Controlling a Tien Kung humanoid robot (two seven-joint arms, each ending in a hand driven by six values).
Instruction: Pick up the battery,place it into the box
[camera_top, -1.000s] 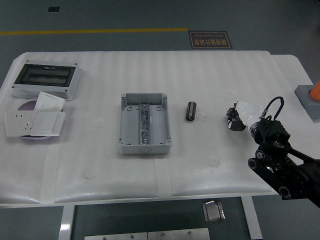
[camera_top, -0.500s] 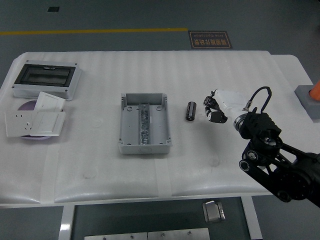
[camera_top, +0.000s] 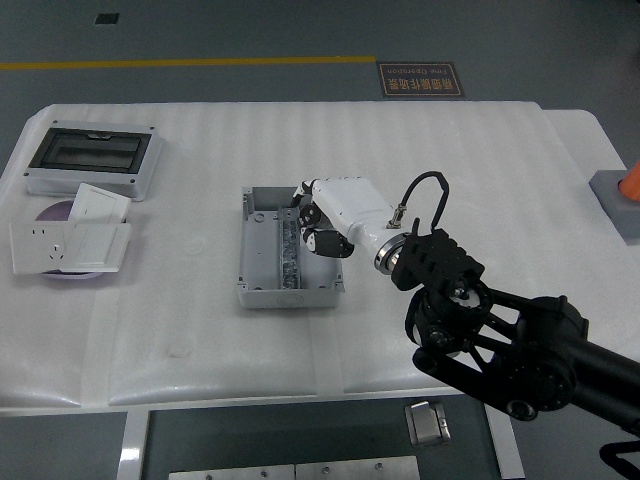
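On the white tabletop (camera_top: 180, 320), my right hand (camera_top: 335, 212) has swung left from beside the battery to above the grey box (camera_top: 288, 250). The battery is hidden now. My fingers (camera_top: 318, 238) curl inward; whether they clasp it, I cannot tell.

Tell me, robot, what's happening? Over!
Right hand curled at the grey box's right wall. Battery hidden. Left arm out of view. Hand blocking part of the box from view.

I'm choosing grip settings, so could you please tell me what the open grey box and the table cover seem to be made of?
The box looks like moulded matte grey plastic: even colour, screw posts in its corners. A metal-looking strip runs along its floor. The table cover seems a soft white padded sheet, ribbed and dimpled, probably foam.
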